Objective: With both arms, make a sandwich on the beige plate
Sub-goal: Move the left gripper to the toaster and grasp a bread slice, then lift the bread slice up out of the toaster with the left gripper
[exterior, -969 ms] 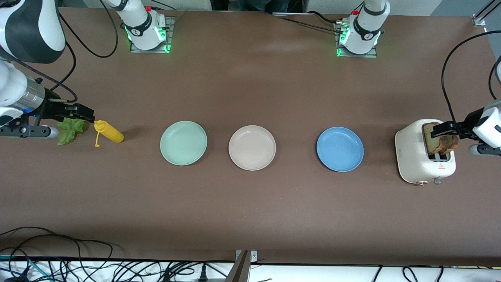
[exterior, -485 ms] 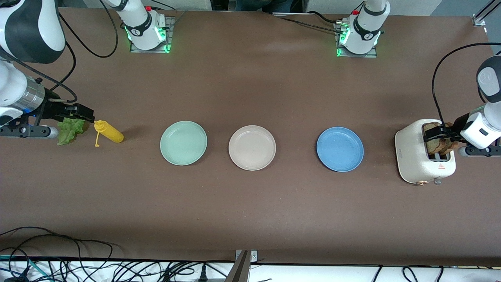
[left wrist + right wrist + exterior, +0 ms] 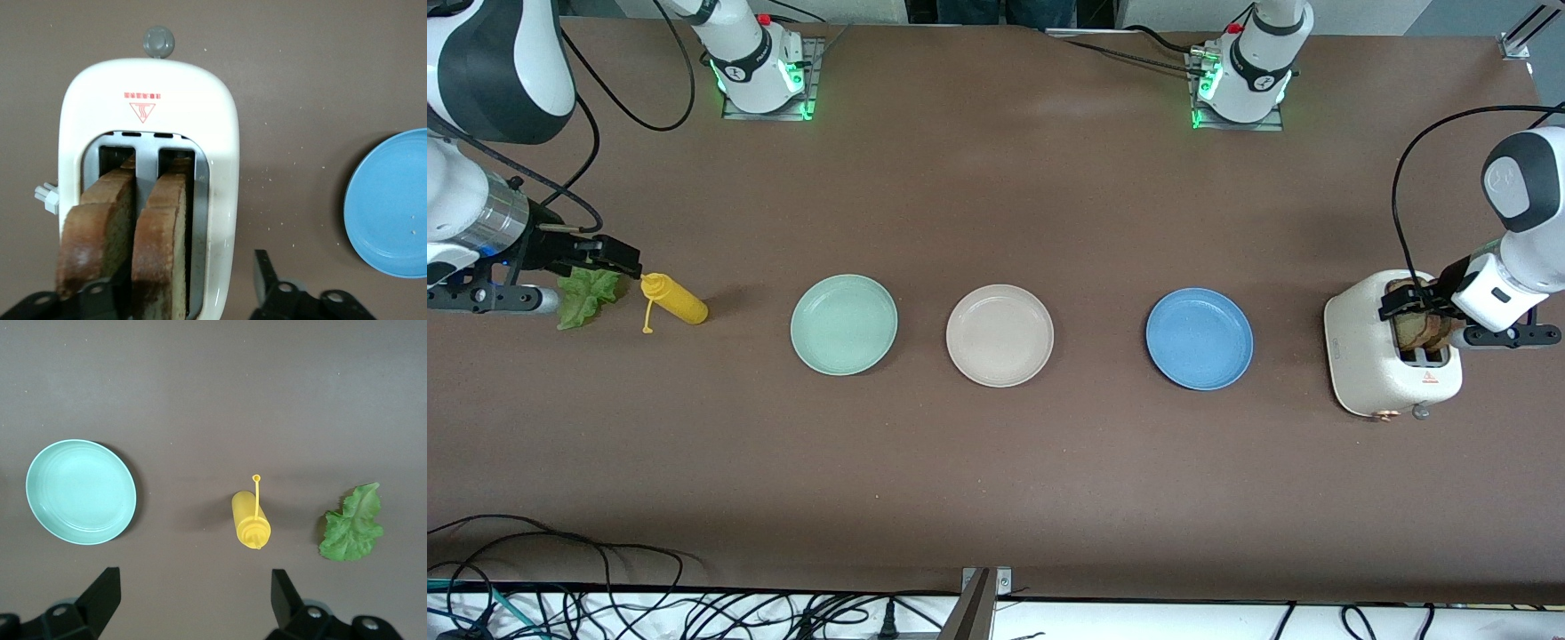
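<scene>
Front view: the left pincer (image 3: 1405, 302) has dropped from beside the toast onto the bread slices (image 3: 1421, 327) standing in the white toaster (image 3: 1392, 364) at the left arm's end of the tabletop, so a grasp looks imminent; the beige plate (image 3: 1000, 335) sits bare between the mint plate (image 3: 843, 324) and blue plate (image 3: 1199, 338).

Left wrist view: its jaws straddle one slice (image 3: 160, 247), still spread, not yet pinching. A red warning triangle (image 3: 142, 111) marks the toaster; its text is unreadable.

Right wrist view: the right pincer (image 3: 193, 597) waits, spread, above the yellow bottle (image 3: 251, 527) and lettuce (image 3: 352, 525).

Even overhead light, soft short shadows beside plates, sharp focus, no glare
</scene>
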Tool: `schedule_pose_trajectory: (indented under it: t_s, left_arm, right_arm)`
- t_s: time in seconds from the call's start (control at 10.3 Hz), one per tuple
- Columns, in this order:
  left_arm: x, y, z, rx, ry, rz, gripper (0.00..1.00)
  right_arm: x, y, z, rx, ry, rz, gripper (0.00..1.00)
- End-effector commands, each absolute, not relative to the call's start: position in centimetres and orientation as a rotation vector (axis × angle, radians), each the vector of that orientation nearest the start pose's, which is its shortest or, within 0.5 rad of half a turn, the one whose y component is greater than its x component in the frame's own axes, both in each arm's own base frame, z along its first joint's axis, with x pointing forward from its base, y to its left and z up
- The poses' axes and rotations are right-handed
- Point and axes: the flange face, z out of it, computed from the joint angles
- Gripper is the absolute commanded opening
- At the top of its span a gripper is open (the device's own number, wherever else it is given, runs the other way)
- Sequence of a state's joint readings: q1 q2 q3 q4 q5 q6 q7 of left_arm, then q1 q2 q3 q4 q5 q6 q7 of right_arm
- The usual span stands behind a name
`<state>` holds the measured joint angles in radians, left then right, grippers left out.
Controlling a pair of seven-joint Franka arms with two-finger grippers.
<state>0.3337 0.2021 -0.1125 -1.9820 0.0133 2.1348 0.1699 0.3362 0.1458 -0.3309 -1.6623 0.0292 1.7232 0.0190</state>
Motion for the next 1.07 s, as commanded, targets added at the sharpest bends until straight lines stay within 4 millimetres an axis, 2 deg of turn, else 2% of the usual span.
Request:
schedule_pose_trajectory:
  t_s: [0.0, 0.1, 0.39, 0.68, 0.87, 0.97]
  left_arm:
    - [56.5, 13.7, 37.3, -3.164, -0.062, 0.102, 0.06]
    - [56.7, 13.9, 37.9, -3.141, -0.041, 0.094, 0.00]
    - [57.2, 14.2, 39.4, -3.075, 0.019, 0.084, 0.00]
    - [57.9, 14.2, 42.6, -3.075, 0.008, 0.126, 0.00]
    - [58.4, 13.8, 45.7, -3.075, 0.009, 0.170, 0.00]
    - [58.6, 13.0, 47.1, -3.076, 0.028, 0.183, 0.00]
  right_arm:
    - [59.8, 1.6, 52.0, -3.158, 0.045, 0.122, 1.00]
    - [59.8, 1.6, 51.9, -3.158, 0.045, 0.125, 1.00]
    - [59.8, 1.6, 52.0, -3.158, 0.045, 0.122, 1.00]
    - [59.8, 1.7, 52.0, -3.158, 0.042, 0.122, 1.00]
    - [59.8, 1.7, 52.0, -3.158, 0.042, 0.122, 1.00]
    - [59.8, 1.7, 52.0, -3.158, 0.042, 0.122, 1.00]
